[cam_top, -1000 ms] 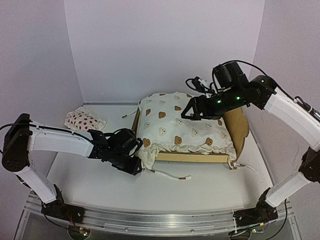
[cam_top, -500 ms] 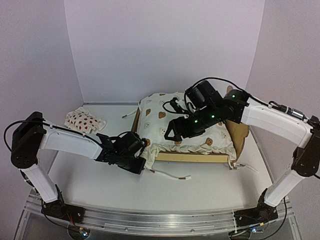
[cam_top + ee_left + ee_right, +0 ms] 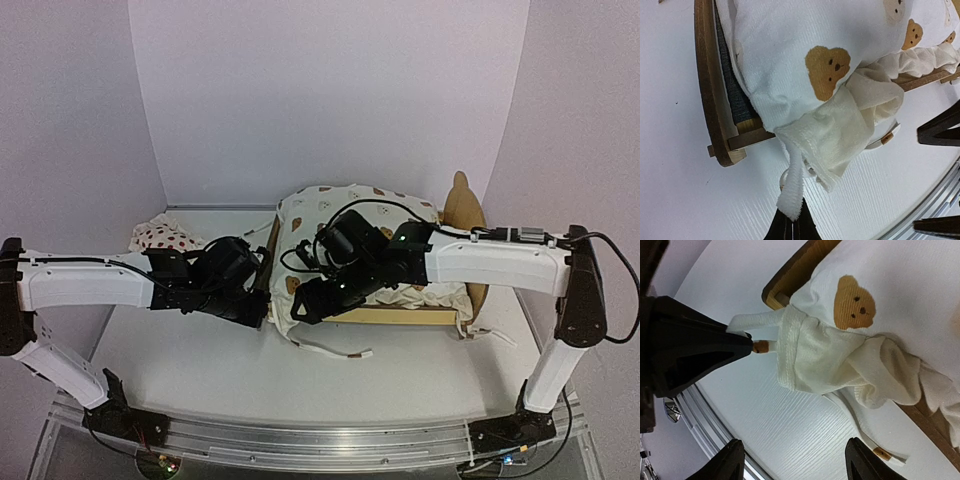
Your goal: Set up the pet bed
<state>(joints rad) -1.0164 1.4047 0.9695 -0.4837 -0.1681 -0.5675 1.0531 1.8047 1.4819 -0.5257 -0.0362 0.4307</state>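
The pet bed (image 3: 400, 316) is a light plywood frame with its bear-ear headboard (image 3: 462, 205) on the right. A cream bear-print cushion (image 3: 330, 203) lies on it and hangs over its near-left corner. My left gripper (image 3: 262, 302) is at that corner; in the left wrist view it (image 3: 792, 221) is shut on a white tie (image 3: 791, 192) of the cushion (image 3: 805, 45), beside the frame rail (image 3: 707, 90) and grey felt base (image 3: 732, 85). My right gripper (image 3: 305, 306) hovers open (image 3: 797, 460) above the table by the same corner (image 3: 785, 285), holding nothing.
A small white pillow with red strawberries (image 3: 160, 238) lies at the back left. Another cushion tie (image 3: 335, 350) trails on the table in front of the bed, and one more (image 3: 490, 335) at its near-right corner. White walls enclose the table.
My right arm swung from above the cushion down to the bed's near-left corner. My left gripper rose slightly, now shut on the tie. The headboard's top now stands clear of the right arm.
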